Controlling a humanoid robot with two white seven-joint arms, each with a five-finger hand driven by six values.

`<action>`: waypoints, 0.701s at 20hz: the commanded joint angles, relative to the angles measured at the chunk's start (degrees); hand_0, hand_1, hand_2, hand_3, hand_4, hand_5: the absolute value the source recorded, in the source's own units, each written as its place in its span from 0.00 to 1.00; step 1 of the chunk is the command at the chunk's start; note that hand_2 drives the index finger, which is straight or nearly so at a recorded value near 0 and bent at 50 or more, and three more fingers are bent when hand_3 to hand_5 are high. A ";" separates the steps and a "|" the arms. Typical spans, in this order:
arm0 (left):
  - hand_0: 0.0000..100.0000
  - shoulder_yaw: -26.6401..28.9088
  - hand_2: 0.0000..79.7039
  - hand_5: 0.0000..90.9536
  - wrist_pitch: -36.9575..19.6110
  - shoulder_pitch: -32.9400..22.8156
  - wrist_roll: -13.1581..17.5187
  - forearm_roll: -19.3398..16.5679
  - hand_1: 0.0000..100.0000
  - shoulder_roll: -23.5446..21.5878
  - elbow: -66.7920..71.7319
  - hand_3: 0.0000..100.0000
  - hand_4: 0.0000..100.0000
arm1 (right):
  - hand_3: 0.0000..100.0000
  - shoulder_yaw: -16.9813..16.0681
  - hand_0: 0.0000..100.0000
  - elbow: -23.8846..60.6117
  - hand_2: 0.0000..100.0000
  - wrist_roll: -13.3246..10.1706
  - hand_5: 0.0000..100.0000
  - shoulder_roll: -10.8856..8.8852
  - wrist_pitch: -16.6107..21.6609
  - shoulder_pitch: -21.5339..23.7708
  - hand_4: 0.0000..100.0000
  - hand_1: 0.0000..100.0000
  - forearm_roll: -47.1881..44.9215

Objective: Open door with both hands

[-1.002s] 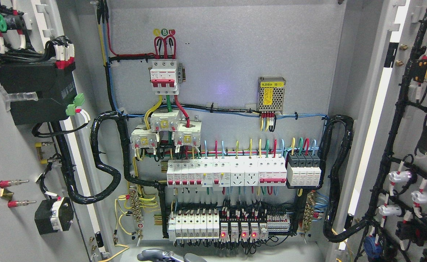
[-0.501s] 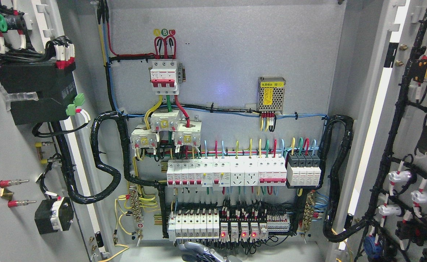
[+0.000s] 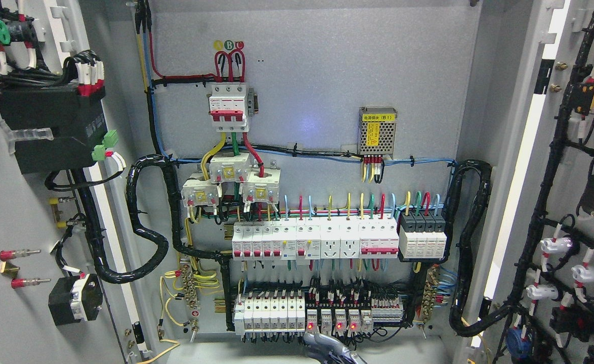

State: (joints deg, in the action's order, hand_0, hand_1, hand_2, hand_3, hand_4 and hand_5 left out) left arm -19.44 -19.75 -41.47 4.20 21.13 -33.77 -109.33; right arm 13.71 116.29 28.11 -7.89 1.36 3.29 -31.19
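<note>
A grey steel electrical cabinet (image 3: 317, 76) fills the head view, its back panel carrying rows of white circuit breakers (image 3: 312, 241) with coloured wires, some lit red. Both grey metal doors stand swung wide: the left door (image 3: 13, 212) at the picture's left edge, the right door (image 3: 580, 151) at the right, each with black cable bundles on its inner face. The cabinet mouth between them is open. At the bottom edge, just right of middle, a grey metallic robot hand (image 3: 333, 349) pokes up below the lowest breakers; which arm it belongs to, and how its fingers are set, cannot be told.
</note>
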 commanded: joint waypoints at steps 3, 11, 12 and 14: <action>0.00 -0.16 0.00 0.00 0.32 6.13 -0.25 -0.38 0.00 -1.13 -9.58 0.00 0.00 | 0.00 -4.12 0.19 3.24 0.00 0.46 0.00 -1.08 8.82 7.08 0.00 0.00 -0.01; 0.00 0.54 0.00 0.00 -0.29 15.70 -0.34 -0.38 0.00 3.34 -11.16 0.00 0.00 | 0.00 -11.68 0.19 3.24 0.00 0.54 0.00 -0.90 14.97 12.26 0.00 0.00 -0.01; 0.00 0.63 0.00 0.00 -0.47 16.58 -0.34 -0.38 0.00 4.22 -11.16 0.00 0.00 | 0.00 -12.38 0.19 3.24 0.00 0.54 0.00 -0.90 16.03 12.44 0.00 0.00 -0.01; 0.00 0.46 0.00 0.00 -1.08 18.34 -0.34 -0.30 0.00 5.37 -11.16 0.00 0.00 | 0.00 -13.79 0.19 3.24 0.00 0.54 0.00 -0.99 17.79 12.44 0.00 0.00 -0.01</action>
State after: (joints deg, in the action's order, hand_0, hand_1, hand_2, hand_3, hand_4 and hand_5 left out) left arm -19.32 -20.16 -28.97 3.90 20.78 -32.53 -117.11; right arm 6.69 118.60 28.62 -8.59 17.01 13.44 -31.20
